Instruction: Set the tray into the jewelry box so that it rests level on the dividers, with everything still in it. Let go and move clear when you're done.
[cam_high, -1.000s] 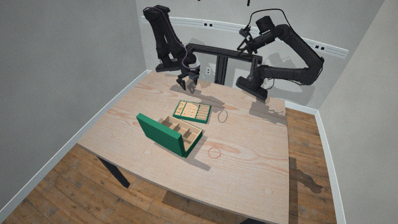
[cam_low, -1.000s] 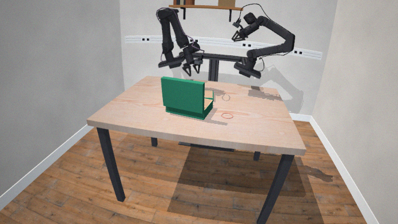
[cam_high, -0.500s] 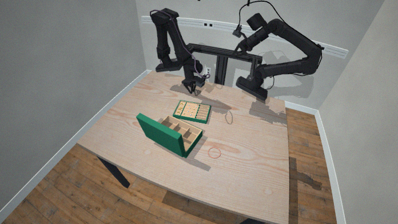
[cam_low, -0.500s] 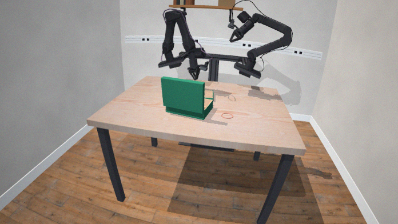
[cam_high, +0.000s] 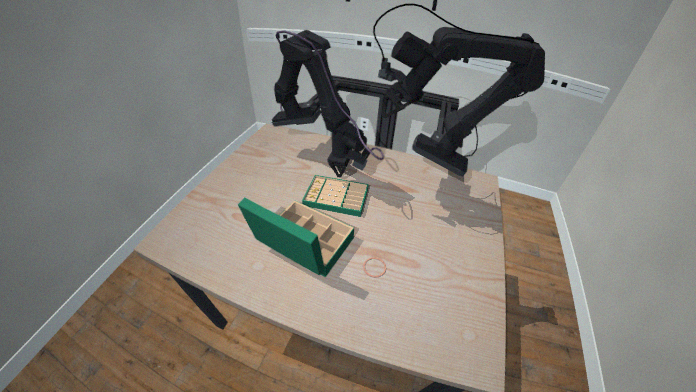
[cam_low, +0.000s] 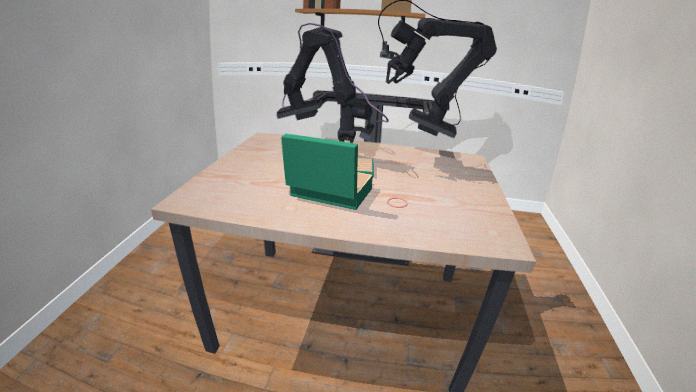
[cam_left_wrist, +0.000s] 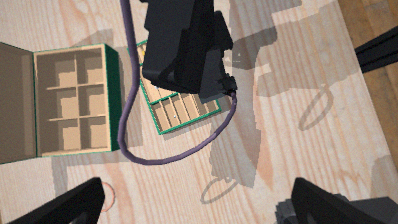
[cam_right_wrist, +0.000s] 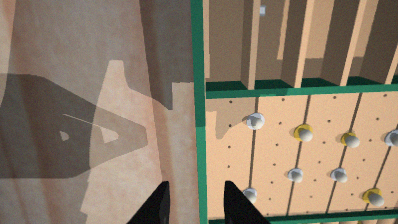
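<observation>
The jewelry box (cam_high: 341, 251) (cam_low: 320, 167) (cam_left_wrist: 114, 100) stands on the table with its green lid raised and its divided compartments empty. The shallow green tray (cam_high: 327, 206) (cam_left_wrist: 190, 121) (cam_right_wrist: 198, 60) lies flat on the table beside it. It holds several white and yellow studs in the middle, rolls with yellow pieces at one end and narrow slots at the other. My right gripper (cam_high: 339, 173) (cam_right_wrist: 196, 191) is partly open above the tray's edge, a fingertip on each side of the rim in its wrist view; nothing is gripped. My left gripper (cam_low: 392, 80) (cam_left_wrist: 197, 186) is wide open and empty, high behind the table.
The right arm's purple cable (cam_left_wrist: 150, 162) hangs in a loop near the tray. The raised lid (cam_high: 280, 236) stands on the box's side away from the tray. A thin reddish ring mark (cam_high: 375, 258) lies on the table beside the box. A wall is behind the arms.
</observation>
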